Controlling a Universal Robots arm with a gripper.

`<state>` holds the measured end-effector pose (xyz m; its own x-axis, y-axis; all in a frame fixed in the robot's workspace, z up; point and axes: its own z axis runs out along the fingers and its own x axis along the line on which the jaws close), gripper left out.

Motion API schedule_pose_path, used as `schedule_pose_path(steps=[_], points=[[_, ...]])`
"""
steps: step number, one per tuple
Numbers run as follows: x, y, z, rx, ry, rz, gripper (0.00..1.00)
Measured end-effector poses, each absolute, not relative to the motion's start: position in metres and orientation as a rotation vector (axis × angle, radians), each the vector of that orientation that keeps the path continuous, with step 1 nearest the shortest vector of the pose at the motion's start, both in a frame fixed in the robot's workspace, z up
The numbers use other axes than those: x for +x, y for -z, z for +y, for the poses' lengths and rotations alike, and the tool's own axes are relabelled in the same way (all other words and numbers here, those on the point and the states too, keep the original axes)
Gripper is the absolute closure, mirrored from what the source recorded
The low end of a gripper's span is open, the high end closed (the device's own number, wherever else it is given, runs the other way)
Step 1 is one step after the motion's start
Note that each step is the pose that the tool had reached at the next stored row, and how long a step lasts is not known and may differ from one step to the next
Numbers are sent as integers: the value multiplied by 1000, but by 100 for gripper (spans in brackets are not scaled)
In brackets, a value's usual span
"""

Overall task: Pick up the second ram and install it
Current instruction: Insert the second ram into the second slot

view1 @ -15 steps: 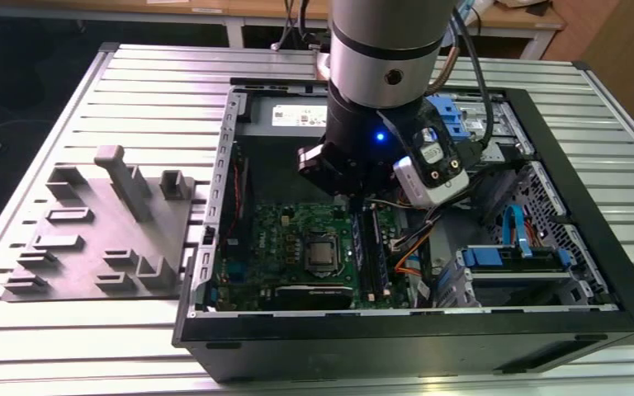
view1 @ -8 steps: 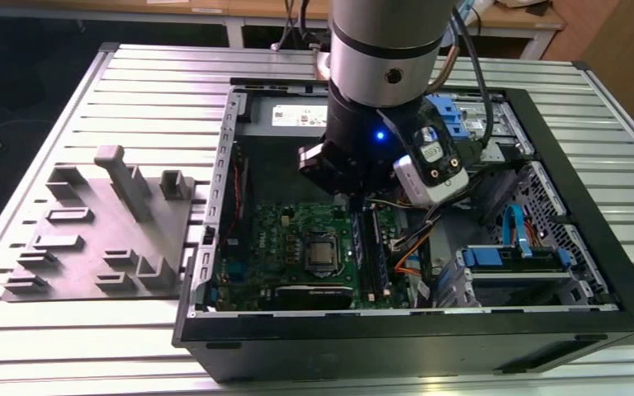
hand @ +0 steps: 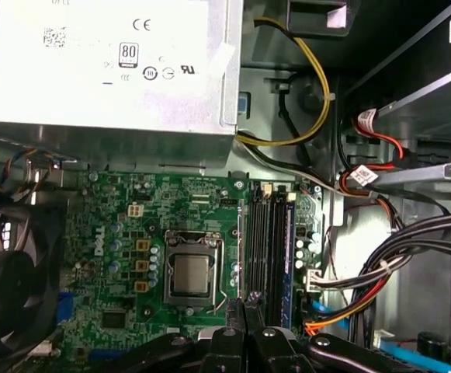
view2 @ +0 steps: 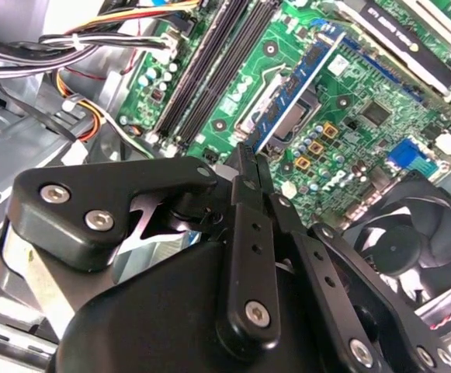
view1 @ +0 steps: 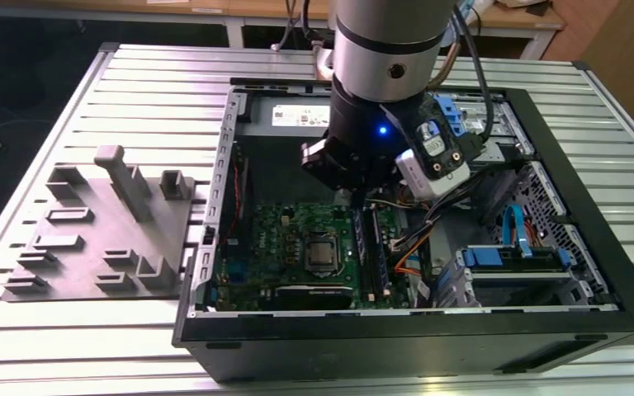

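Over the motherboard (view1: 284, 239) inside the open computer case (view1: 405, 342), at the middle of the exterior view, the gripper (view1: 352, 196) hangs just above the black slot rails (view1: 372, 247). Its fingers (view2: 248, 202) are pressed nearly together on the second ram (view2: 299, 89). In the second wrist view the ram reaches out from the fingertips across the processor socket (view2: 265, 97). A grey fixture (view1: 108, 231) lies at the exterior view's left.
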<state>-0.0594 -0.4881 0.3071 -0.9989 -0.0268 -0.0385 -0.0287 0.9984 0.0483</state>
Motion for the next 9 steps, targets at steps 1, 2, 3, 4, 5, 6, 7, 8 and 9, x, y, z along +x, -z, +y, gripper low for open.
schedule_pose_path(steps=[1, 2, 3, 4, 5, 6, 7, 8, 9], points=[[-59, -307, -487, -43, -76, 3102, 91], [-59, -306, -487, -44, -77, 3102, 91], [-59, -306, -487, -44, -77, 3102, 91], [-59, -306, -487, -43, -77, 3102, 91], [-59, -305, -487, -43, -77, 3102, 91], [-59, -304, -487, -43, -77, 3102, 91], [-59, -302, -487, -43, -77, 3102, 91], [-59, -301, -487, -43, -77, 3102, 91], [-59, -299, -487, -43, -77, 3102, 91]])
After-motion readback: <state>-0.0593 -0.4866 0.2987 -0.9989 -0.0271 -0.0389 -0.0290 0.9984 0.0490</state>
